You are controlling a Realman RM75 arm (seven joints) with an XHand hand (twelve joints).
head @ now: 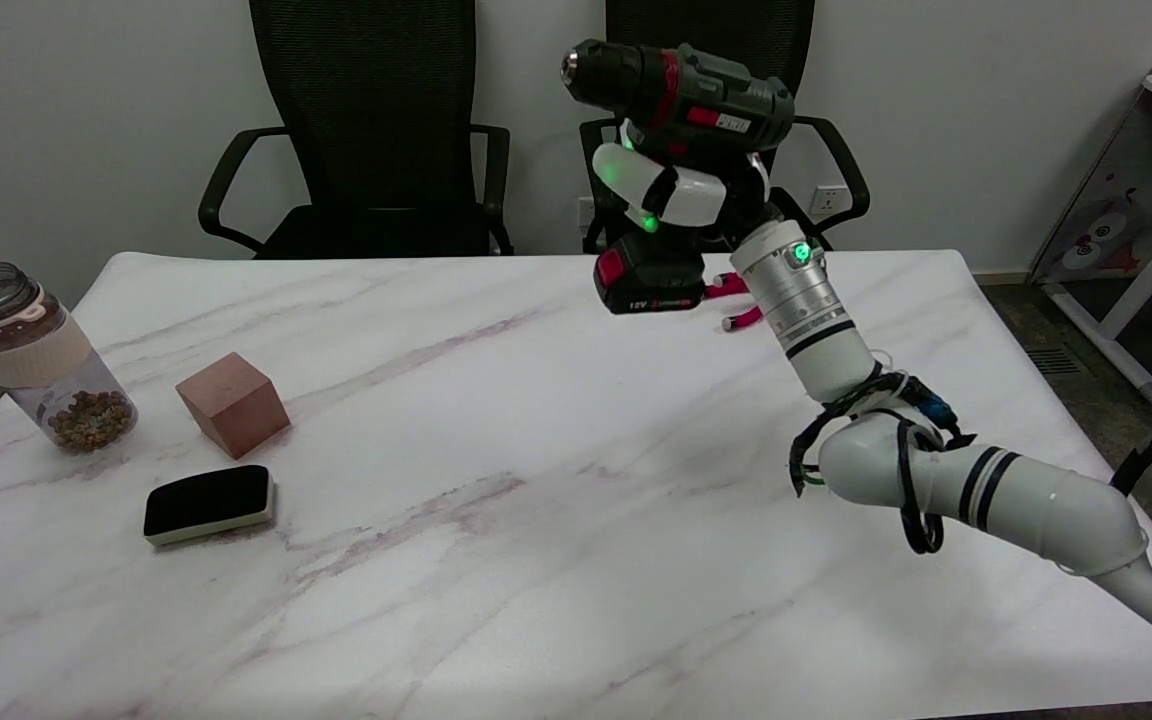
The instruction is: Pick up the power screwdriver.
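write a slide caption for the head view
Right hand holds the power screwdriver aloft above the marble table.

One power screwdriver, jar, wooden block, eraser, perhaps pliers.

"12V" on power screwdriver battery

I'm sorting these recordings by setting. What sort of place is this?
Probably an office or meeting room: black office chairs behind a marble-patterned table, and a wall socket on a plain wall.
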